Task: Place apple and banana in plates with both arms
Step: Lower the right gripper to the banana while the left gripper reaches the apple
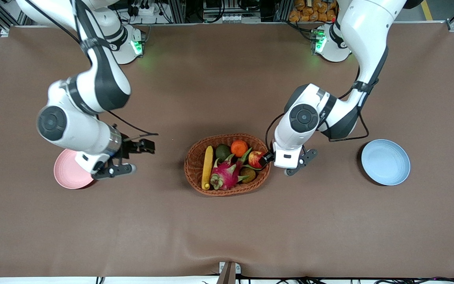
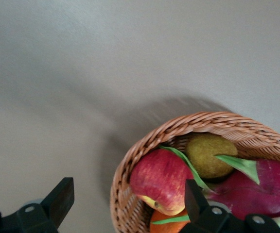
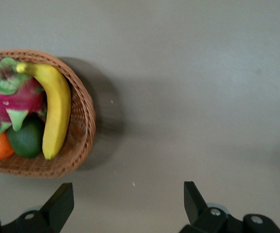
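Front view shows the task is not yet begun in its result; both fruits lie in the wicker basket (image 1: 227, 165), and both plates are bare. The apple (image 1: 255, 158) sits in the basket at the end toward the left arm, touching the rim; the banana (image 1: 207, 167) lies along the basket's wall at the end toward the right arm. The pink plate (image 1: 66, 174) is well apart from the basket toward the right arm's end of the counter (image 1: 227, 236); the blue plate (image 1: 385, 161) is well apart toward the left arm's end.

The left gripper (image 1: 268, 158) hangs over the basket's rim right at the apple, jaws spread, one on each side of the rim, holding nothing; I judge a grasp is near. The right gripper (image 1: 142, 145) is over bare counter between the basket and the pink plate, jaws spread and empty.

Still to do: both picks and both placings. The dragon fruit (image 1: 227, 173) crowds the banana, so room there is narrow; the paths from the basket to each plate look open.
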Controlling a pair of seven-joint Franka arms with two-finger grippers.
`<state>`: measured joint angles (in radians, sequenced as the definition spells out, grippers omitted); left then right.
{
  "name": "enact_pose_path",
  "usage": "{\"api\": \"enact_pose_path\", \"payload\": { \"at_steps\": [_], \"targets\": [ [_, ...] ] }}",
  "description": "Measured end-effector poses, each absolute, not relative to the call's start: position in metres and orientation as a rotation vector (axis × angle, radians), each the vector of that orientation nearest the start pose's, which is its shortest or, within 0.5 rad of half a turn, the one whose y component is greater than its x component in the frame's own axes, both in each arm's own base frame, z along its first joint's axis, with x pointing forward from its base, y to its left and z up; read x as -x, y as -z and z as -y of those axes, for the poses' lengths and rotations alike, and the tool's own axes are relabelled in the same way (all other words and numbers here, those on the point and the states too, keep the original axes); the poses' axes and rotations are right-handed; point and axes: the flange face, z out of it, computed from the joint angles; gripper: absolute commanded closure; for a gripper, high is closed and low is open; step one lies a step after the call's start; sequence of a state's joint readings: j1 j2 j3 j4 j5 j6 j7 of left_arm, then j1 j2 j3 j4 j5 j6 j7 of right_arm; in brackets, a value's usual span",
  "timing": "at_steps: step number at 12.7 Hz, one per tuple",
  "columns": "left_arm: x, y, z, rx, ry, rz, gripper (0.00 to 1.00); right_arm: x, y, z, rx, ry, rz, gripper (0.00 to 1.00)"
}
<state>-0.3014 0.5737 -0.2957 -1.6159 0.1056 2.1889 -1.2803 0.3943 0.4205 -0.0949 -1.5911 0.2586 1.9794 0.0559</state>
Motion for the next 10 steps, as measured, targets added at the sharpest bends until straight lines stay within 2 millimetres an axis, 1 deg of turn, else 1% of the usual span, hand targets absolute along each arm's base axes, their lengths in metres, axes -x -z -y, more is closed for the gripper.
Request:
{"api": "enact_pose_path", "payload": {
  "at_steps": [3, 5, 7, 9, 10],
  "targets": [
    [-0.588, -0.286, 0.381, 3.045, -0.055, 1.115, 0.00, -0.636, -0.363, -0.275, 2.935, 0.053, 0.290, 0.00],
    [-0.591, -0.275, 0.396, 3.040, -0.036, 1.124, 0.00, -0.637, -0.351, -0.298, 2.922, 0.152, 0.317, 0.00],
    [-0.591, -0.261, 0.404, 3.024, -0.015, 1.111, 0.00, -0.641, -0.333, -0.310, 2.917, 0.218, 0.325, 0.00],
    [-0.592, -0.252, 0.403, 3.014, 0.003, 1.085, 0.00, -0.648, -0.315, -0.317, 2.917, 0.249, 0.329, 0.00],
    [-0.592, -0.251, 0.402, 3.011, 0.012, 1.077, 0.00, -0.652, -0.311, -0.322, 2.914, 0.264, 0.333, 0.00]
  ]
}}
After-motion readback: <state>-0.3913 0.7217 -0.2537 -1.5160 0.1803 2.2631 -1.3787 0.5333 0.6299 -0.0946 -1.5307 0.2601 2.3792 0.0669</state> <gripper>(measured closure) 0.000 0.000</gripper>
